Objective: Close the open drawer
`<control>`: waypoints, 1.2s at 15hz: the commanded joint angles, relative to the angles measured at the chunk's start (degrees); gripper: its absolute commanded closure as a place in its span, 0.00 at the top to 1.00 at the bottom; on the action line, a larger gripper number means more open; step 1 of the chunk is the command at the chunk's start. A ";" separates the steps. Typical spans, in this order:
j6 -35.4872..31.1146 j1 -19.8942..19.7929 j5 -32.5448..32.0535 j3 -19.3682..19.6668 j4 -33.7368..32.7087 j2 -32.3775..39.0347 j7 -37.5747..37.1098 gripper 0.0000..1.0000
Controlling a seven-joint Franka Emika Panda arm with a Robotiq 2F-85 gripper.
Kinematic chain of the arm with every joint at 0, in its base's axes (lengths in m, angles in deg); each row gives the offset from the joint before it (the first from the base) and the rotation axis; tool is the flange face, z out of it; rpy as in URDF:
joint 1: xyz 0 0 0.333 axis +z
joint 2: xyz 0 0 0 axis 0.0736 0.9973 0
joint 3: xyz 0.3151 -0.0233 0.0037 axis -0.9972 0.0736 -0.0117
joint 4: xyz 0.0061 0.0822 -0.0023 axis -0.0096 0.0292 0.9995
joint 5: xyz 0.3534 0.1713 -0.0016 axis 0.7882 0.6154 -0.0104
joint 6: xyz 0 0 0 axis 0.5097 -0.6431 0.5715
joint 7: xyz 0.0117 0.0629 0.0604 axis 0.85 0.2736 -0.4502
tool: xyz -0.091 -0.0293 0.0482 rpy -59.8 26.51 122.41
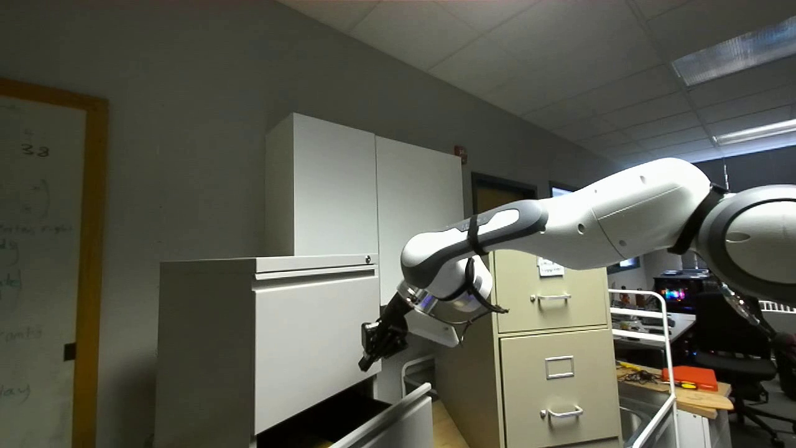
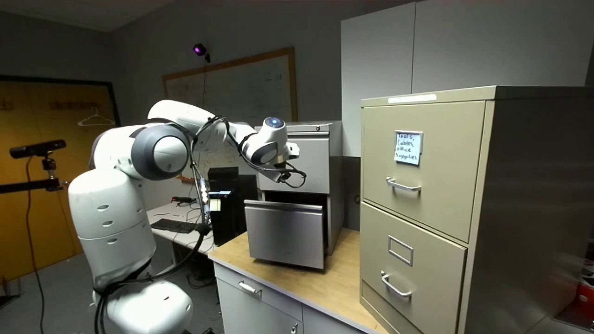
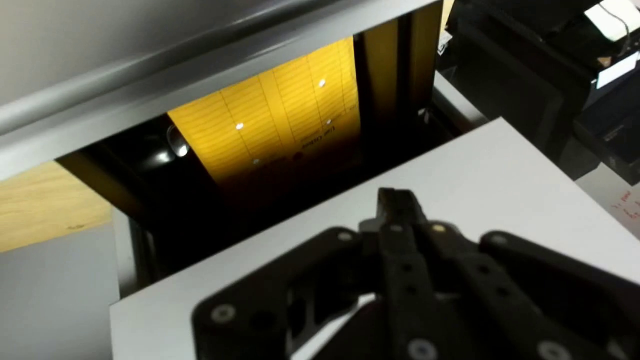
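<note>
The light grey-white drawer stands pulled out below the flat upper panel of the pale cabinet; its front shows in both exterior views point(image 1: 401, 423) point(image 2: 284, 235). Its front lip point(image 3: 200, 84) crosses the top of the wrist view, with the dark inside below it. The upper panel point(image 1: 311, 348) is flush with the cabinet and also shows in the wrist view point(image 3: 480, 175). My gripper point(image 1: 367, 362) is shut and empty, in front of the upper panel and above the drawer opening. Its fingertips point(image 3: 398, 197) meet in the wrist view. I cannot tell whether they touch the panel.
A yellow folder point(image 3: 285, 110) lies inside the drawer. The cabinet stands on a wooden counter point(image 2: 345, 248). A beige filing cabinet point(image 2: 422, 153) with handles stands beside it. Black computer equipment point(image 2: 227, 204) sits on a desk on the cabinet's other side.
</note>
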 commanded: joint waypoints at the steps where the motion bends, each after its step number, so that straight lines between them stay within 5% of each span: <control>1: -0.18 -1.39 -0.34 0.90 0.65 -0.75 0.39 0.00; 18: -0.33 -7.33 -10.71 3.99 12.82 3.27 -3.52 0.00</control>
